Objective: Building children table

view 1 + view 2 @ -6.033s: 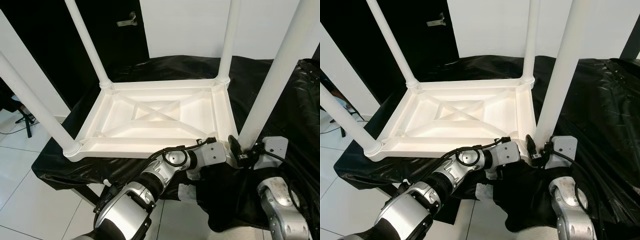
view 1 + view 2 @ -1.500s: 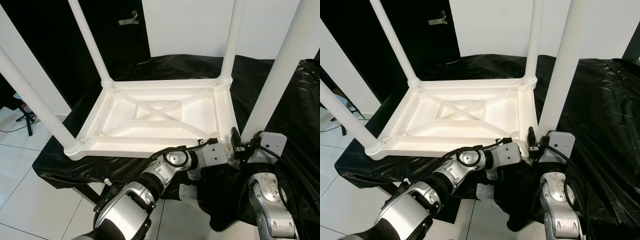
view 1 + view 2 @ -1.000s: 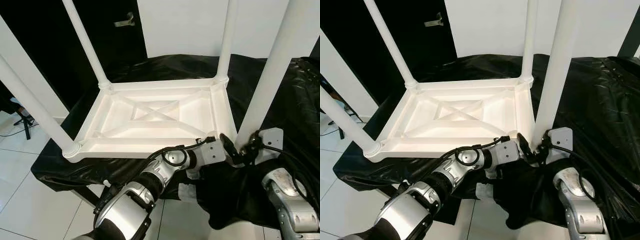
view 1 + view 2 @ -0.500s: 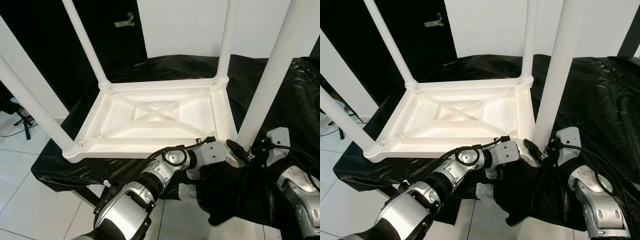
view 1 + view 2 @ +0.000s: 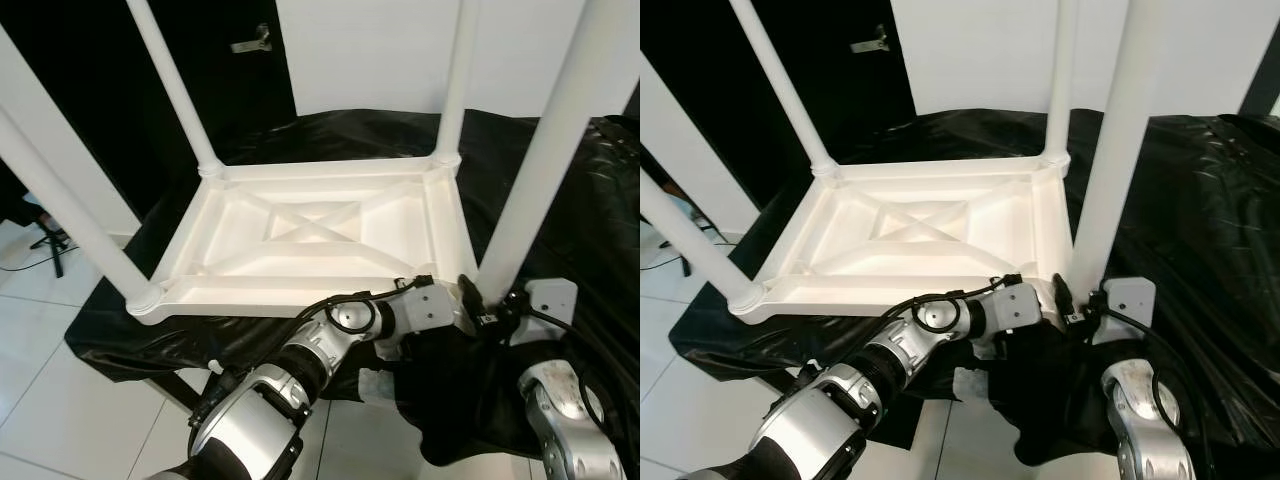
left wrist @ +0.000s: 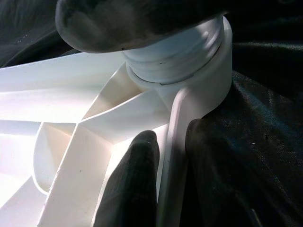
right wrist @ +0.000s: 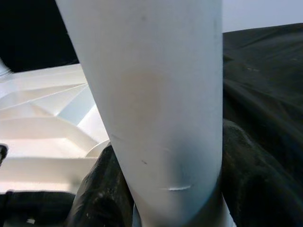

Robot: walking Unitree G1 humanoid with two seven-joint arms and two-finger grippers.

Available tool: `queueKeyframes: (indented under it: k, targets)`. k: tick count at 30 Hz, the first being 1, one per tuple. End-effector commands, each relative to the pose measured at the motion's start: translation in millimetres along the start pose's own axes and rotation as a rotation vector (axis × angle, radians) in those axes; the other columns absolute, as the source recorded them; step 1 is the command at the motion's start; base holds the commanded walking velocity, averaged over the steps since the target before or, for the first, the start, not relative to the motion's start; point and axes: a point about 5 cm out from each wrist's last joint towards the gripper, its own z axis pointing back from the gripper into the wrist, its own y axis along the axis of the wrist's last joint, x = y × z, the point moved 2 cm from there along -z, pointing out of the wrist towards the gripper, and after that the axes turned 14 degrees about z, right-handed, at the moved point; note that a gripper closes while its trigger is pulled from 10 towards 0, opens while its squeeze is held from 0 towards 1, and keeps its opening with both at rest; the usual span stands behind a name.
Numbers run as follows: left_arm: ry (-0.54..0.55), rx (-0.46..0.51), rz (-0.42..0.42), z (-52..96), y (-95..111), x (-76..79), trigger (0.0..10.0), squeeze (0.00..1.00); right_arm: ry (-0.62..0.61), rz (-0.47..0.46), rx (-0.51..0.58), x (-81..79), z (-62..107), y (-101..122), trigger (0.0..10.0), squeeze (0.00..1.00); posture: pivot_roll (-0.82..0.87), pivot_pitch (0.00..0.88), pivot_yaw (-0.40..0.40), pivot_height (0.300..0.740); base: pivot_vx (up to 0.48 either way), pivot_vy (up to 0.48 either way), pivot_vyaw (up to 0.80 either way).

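A white children's table (image 5: 310, 225) lies upside down on a black cloth (image 5: 560, 230), its legs pointing up. My left gripper (image 6: 170, 182) is shut on the table's rim at the near right corner, one black finger (image 6: 132, 184) inside the rim and one outside. Just beyond it is the threaded socket (image 6: 182, 61) of the near right leg (image 5: 545, 160). My right gripper (image 7: 165, 189) is shut around the base of that leg (image 7: 156, 94), with black fingers (image 7: 102, 189) on both sides. From the head, that gripper (image 5: 485, 305) sits right at the corner.
The black cloth drapes over the support's front edge down to a white tiled floor (image 5: 60, 400). A dark door with a handle (image 5: 250, 42) and a white wall stand behind. A tripod foot (image 5: 50, 245) is at the far left.
My right wrist has turned around the leg's base, its finger going from slanted to upright and the forearm swinging in closer. The left gripper has kept its hold on the rim.
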Motion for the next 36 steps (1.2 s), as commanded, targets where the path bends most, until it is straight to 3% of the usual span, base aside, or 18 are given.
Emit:
queueKeyframes:
  k: [1,6,11,12,14,15,18,19,25,30,32,33,34,35,36]
  targets:
    - [0.059,-0.203,0.124,0.5,-54,20.1,10.0,0.00,-0.154,0.017,-0.015,16.2,8.1,-1,0.0,0.00,0.01,0.000,0.102,0.740,0.000,0.000,0.00]
    - [0.056,-0.201,0.123,-0.7,-52,20.5,10.0,0.00,-0.259,0.043,-0.015,14.6,8.1,1,0.0,0.00,0.01,0.000,0.101,0.740,0.000,0.000,0.00]
    - [0.055,-0.200,0.123,-1.0,-52,20.9,10.0,0.00,-0.253,0.034,-0.032,11.9,7.0,-2,0.0,0.00,0.01,0.000,0.101,0.740,0.000,0.000,0.00]
    - [0.054,-0.201,0.124,-0.6,-53,21.3,10.0,0.00,-0.208,0.027,-0.028,6.0,5.9,-2,10.0,0.00,0.01,0.000,0.101,0.740,0.000,0.000,0.00]
    - [0.054,-0.201,0.124,-0.4,-53,21.7,10.0,0.00,-0.176,0.023,-0.024,1.7,5.2,-1,10.0,0.00,0.01,0.000,0.100,0.740,0.000,0.000,0.00]
    - [0.054,-0.202,0.125,-0.3,-54,21.9,10.0,0.00,-0.125,0.010,-0.018,-3.1,3.3,-1,10.0,1.00,0.01,0.000,0.100,0.740,0.000,0.000,0.00]
    - [0.054,-0.202,0.126,-0.2,-54,22.1,10.0,0.00,-0.047,0.000,-0.005,-8.3,-0.5,0,10.0,1.00,0.01,0.000,0.099,0.740,0.000,0.000,0.00]
    - [0.055,-0.202,0.127,-0.4,-54,22.0,10.0,0.00,0.005,0.008,0.008,-7.8,-3.9,1,10.0,0.00,0.01,0.000,0.097,0.740,0.000,0.000,0.00]
    - [0.059,-0.197,0.128,-1.3,-52,21.4,10.0,0.00,0.052,0.045,0.023,14.7,-16.6,3,10.0,0.00,0.01,0.000,0.094,0.740,0.000,0.000,0.00]
    - [0.059,-0.196,0.128,-1.6,-52,21.6,10.0,0.00,0.130,0.064,0.033,18.2,-19.7,4,10.0,0.00,0.01,0.000,0.094,0.740,0.000,0.000,0.00]
    - [0.059,-0.196,0.129,-1.7,-52,21.8,10.0,0.00,0.355,0.074,0.027,5.0,-14.9,4,10.0,0.00,0.00,0.000,0.088,0.740,0.000,0.000,0.00]
    - [0.059,-0.196,0.129,-1.7,-52,21.8,10.0,0.00,0.355,0.074,0.027,5.0,-14.9,4,10.0,0.00,0.00,0.000,0.088,0.740,0.000,0.000,0.00]
    - [0.060,-0.196,0.130,-1.7,-52,21.8,10.0,0.00,0.429,0.073,0.023,1.8,-13.0,4,10.0,0.00,0.01,0.000,0.084,0.740,0.000,0.000,0.00]
    - [0.063,-0.195,0.131,-1.8,-51,21.3,10.0,0.00,0.481,0.066,0.012,0.0,-12.5,4,2.3,0.00,0.01,0.000,0.084,0.740,0.000,0.000,0.00]
    - [0.065,-0.194,0.132,-2.0,-51,21.0,10.0,0.00,0.509,0.074,-0.008,-0.1,-12.5,1,0.0,0.00,0.01,0.000,0.084,0.740,0.000,0.000,0.00]
